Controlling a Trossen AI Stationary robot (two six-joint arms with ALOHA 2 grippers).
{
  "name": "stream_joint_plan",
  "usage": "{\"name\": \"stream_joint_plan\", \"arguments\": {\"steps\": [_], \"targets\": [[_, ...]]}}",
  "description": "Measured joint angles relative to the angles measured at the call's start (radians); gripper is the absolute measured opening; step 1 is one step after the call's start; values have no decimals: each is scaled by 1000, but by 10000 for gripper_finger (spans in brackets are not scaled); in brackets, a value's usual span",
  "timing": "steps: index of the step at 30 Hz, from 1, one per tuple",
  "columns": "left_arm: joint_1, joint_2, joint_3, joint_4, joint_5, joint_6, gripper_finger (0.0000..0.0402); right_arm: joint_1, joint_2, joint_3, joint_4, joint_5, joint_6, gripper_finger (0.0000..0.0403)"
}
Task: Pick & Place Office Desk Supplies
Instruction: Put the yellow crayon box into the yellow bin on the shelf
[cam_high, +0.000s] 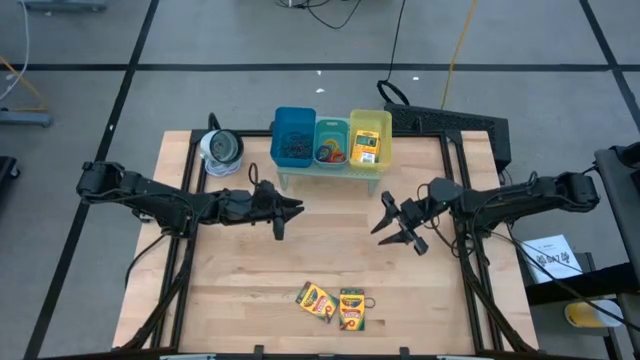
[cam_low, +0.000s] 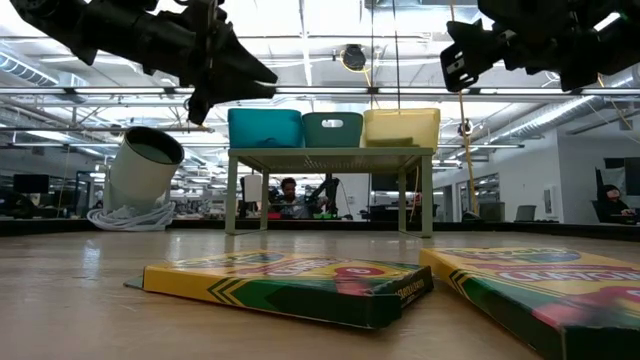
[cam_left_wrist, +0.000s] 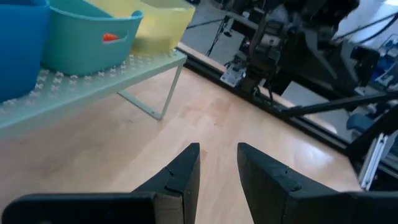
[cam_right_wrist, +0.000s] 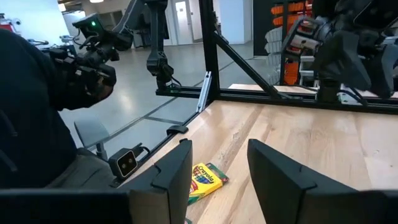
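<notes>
Crayon boxes (cam_high: 332, 304) are seen lying flat near the front edge of the wooden table (cam_high: 230, 290), two of them side by side and touching or nearly so; in the low view they fill the foreground (cam_low: 290, 283). A third crayon box (cam_high: 366, 148) is stood in the yellow bin (cam_high: 371, 121). Coloured ring bands (cam_high: 330, 153) are held in the teal bin (cam_high: 332, 128), and a dark tangle of thin wiry loops (cam_high: 293, 148) is seen in the blue bin (cam_high: 294, 118). All three bins are set in a row on a small pale green rack (cam_high: 330, 176) at the back of the table.

Beside the rack, at the table's back left, a white open-ended cylinder is seen; in the low view it is tilted.

The left gripper (cam_high: 279, 213) is held above the table just in front of the rack, its fingers (cam_left_wrist: 186, 171) parted by a narrow gap with nothing between them. The right gripper (cam_high: 397, 225) is held above the table's right half, well apart from the crayon boxes, its fingers (cam_right_wrist: 177, 168) spread and empty; one crayon box (cam_right_wrist: 204, 180) is seen between them farther off on the table.

A person is seen in the room behind the rack, in the low view (cam_low: 289, 190).
</notes>
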Motion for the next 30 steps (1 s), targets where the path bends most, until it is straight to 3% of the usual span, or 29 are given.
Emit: {"name": "stream_joint_plan", "arguments": {"steps": [6, 10, 12, 20, 24, 27, 30], "targets": [[0, 0, 2, 43, 35, 4, 118, 0, 0, -5, 0, 0, 0, 144], [-28, 0, 2, -14, 261, -111, 118, 0, 0, -5, -1, 0, 0, 144], [-67, 0, 2, -59, 324, -206, 118, 0, 0, -5, -1, 0, -2, 144], [-309, 1, 0, -257, 161, -625, 122, -1, 0, -5, -2, 0, -45, 144], [-391, 71, 1, -224, 52, -746, 161, -1, 0, -5, -3, 0, -49, 144], [-411, 184, 18, -161, 57, -778, 208, -1, 0, -5, -8, 0, -49, 144], [-412, 306, 44, -109, 146, -753, 248, -1, 0, -5, -8, 0, -48, 144]]}}
